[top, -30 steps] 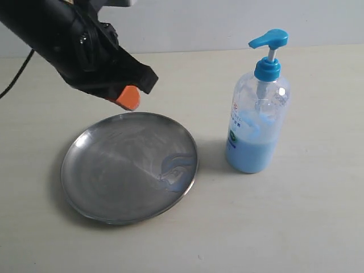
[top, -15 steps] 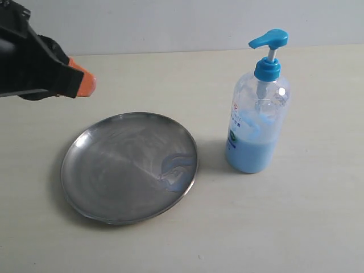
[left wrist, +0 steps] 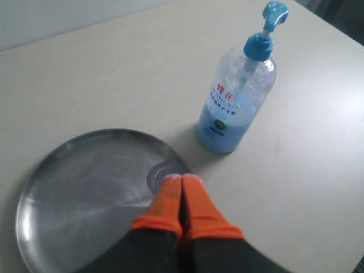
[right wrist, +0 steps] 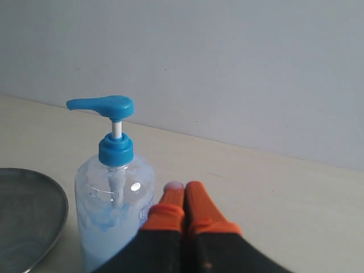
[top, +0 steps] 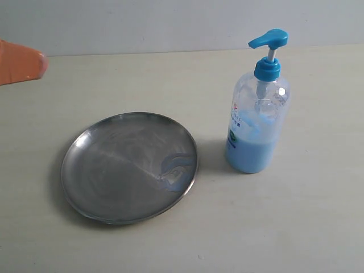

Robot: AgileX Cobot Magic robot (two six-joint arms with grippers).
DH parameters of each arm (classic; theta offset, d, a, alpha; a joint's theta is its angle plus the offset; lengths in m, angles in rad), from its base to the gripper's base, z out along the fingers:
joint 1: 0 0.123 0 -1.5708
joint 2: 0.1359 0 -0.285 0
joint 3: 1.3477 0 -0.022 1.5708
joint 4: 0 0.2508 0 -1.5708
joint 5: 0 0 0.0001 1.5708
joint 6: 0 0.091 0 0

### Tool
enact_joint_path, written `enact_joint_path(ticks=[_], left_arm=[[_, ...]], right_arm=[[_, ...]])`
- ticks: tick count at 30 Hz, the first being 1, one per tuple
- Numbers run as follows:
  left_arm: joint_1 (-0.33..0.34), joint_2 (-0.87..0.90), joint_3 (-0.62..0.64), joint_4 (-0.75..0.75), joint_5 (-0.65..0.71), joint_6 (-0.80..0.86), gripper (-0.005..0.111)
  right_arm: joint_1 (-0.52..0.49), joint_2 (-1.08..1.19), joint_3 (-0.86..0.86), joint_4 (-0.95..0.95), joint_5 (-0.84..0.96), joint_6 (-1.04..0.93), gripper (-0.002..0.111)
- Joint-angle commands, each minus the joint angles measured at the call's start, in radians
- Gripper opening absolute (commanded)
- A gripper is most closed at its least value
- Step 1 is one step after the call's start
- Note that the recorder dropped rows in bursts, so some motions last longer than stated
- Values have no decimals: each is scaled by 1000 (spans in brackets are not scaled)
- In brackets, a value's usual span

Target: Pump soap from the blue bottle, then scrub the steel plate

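On the pale worktop [top: 170, 74]: steel plate [top: 108, 170], lying flat, left of centre in the exterior view, swirled scuff marks across its face. Inside the plate, close to the rim on the side nearest the bottle: soap [top: 173, 173], a small pale-blue smear with a curled outline.

Just right of the plate, near it but not touching: blue bottle [top: 259, 122], upright, pump head raised on its stem, nozzle pointing toward the plate's side. Clear upper body, light blue filling the lower part, printed label turned toward the plate's side.

Left fingers [left wrist: 169, 199]: orange, pressed together tip to tip, clamped on nothing. In the exterior view only a blurred orange tip at the left edge, well apart from plate and bottle. Height above the worktop: well clear of it.

Right fingers [right wrist: 196, 202]: orange too, closed against each other, empty, a pale spot on one tip. Out of the exterior view. In the right wrist view, bottle and a slice of the plate's rim ahead of them, plain grey wall [right wrist: 227, 68] behind.
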Motion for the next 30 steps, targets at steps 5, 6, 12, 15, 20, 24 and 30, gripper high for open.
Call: enact_joint_path(ticks=[5, 6, 12, 15, 20, 24, 30], left_arm=[[3, -100, 8, 2, 7, -4, 0], [3, -102, 8, 2, 7, -4, 0], [3, -105, 8, 2, 7, -1, 0], [3, -105, 8, 2, 7, -1, 0], [3, -105, 8, 2, 7, -3, 0], [3, -105, 8, 2, 7, -1, 0], [3, -105, 10, 2, 7, -1, 0]], right_arm=[[-4, -5, 3, -6, 0, 1, 0], [-4, -5, 3, -6, 0, 1, 0], [-4, -5, 3, -6, 0, 1, 0], [-4, -5, 3, -6, 0, 1, 0], [-4, -5, 3, -6, -4, 1, 0], [-4, -5, 3, -6, -4, 1, 0], [-4, -5, 3, -6, -4, 1, 0]])
